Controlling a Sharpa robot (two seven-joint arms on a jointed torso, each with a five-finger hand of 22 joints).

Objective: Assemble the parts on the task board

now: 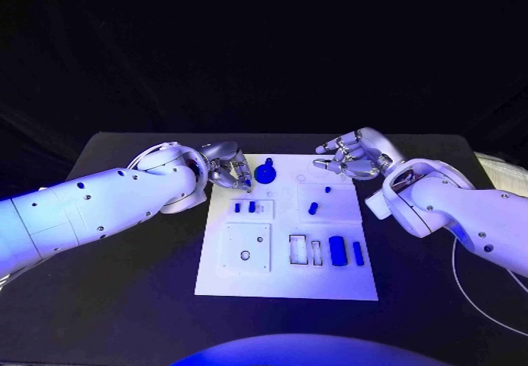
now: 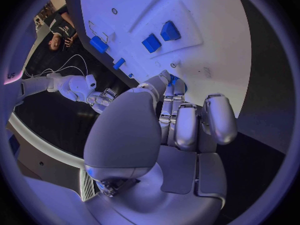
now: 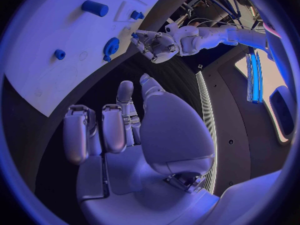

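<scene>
The white task board (image 1: 220,284) lies in the middle of the table. A blue gear-shaped part (image 1: 265,174) sits near its far left corner and also appears in the right wrist view (image 3: 111,47). My left hand (image 1: 226,172) hovers just left of that gear with its fingers curled (image 2: 176,125). A bit of blue (image 2: 174,80) shows at the fingertips, and I cannot tell whether it is held. My right hand (image 1: 352,157) is over the board's far right corner, its fingers (image 3: 119,120) loosely bent with nothing in them.
Small blue pieces stand in the board's left block (image 1: 244,206) and right block (image 1: 313,207). A blue cylinder (image 1: 336,250) and a thin bar (image 1: 358,252) stand at the near right. A square plate with holes (image 1: 246,246) fills the near left.
</scene>
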